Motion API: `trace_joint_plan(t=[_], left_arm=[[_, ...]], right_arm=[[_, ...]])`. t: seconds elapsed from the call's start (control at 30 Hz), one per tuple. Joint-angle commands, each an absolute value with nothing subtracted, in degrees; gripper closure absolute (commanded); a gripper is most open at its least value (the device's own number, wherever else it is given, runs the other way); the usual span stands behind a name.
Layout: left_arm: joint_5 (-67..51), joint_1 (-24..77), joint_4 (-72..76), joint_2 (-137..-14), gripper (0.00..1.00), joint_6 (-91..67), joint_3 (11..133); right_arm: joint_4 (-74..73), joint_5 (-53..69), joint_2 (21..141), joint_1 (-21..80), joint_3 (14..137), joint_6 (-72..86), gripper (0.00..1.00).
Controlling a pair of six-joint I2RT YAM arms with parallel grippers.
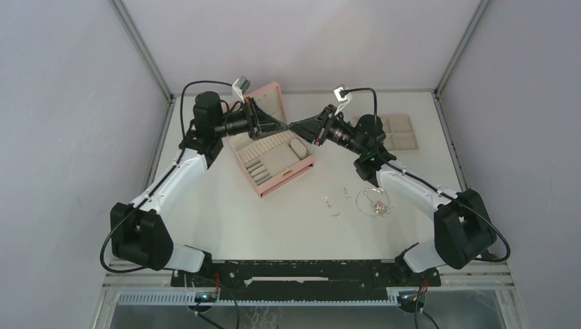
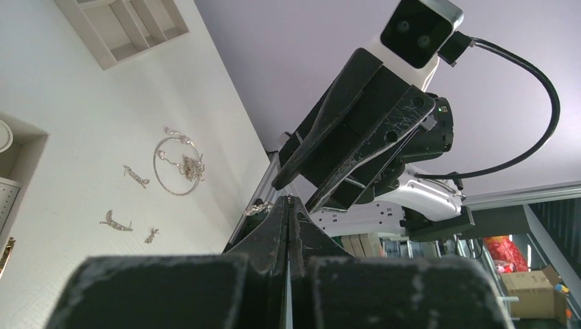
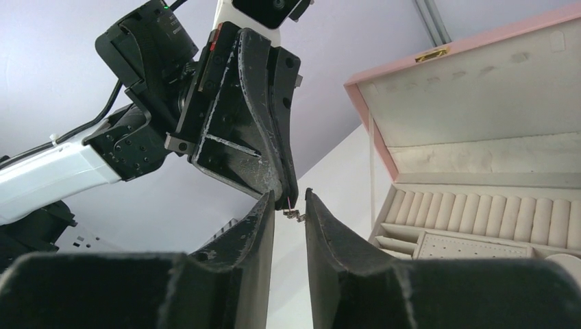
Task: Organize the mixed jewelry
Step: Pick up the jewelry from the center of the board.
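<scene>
Because the earring is probably too tiny to re-grip cleanly on the worktop, the two arms meet in the air just beside the open box. The left hand is pinched fully shut, with the earring dangling from its very tip. The right hand stands partly open, one finger on either side of the earring and touching nothing, so it has no hold yet. This reads as a hand-over, likely to turn the earring for the box's slots. The necklace and a few bits lie on the worktop near the right arm, and the tray lies farther back.
</scene>
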State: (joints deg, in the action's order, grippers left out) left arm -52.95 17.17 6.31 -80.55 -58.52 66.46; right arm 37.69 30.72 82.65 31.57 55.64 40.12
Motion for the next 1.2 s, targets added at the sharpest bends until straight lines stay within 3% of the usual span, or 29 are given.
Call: trace_joint_plan(t=[0.0, 0.73, 0.97, 1.17], left_arm=[[-54.2, 16.9, 8.3, -79.1, 1.00, -58.8, 68.8], [-53.6, 16.6, 8.3, -78.9, 1.00, -58.9, 69.3], [-53.6, 16.7, 8.3, -78.8, 1.00, -58.9, 69.3], [-53.6, 16.7, 8.2, -78.5, 1.00, -58.9, 69.0]], right_arm=[[40.1, 31.5, 83.0, 31.4, 56.0, 40.6, 0.67], [37.0, 31.9, 81.5, 30.9, 55.9, 38.3, 0.57], [38.1, 32.1, 81.9, 30.9, 56.0, 38.9, 0.62], [39.3, 32.1, 82.3, 30.9, 56.0, 39.5, 0.71]])
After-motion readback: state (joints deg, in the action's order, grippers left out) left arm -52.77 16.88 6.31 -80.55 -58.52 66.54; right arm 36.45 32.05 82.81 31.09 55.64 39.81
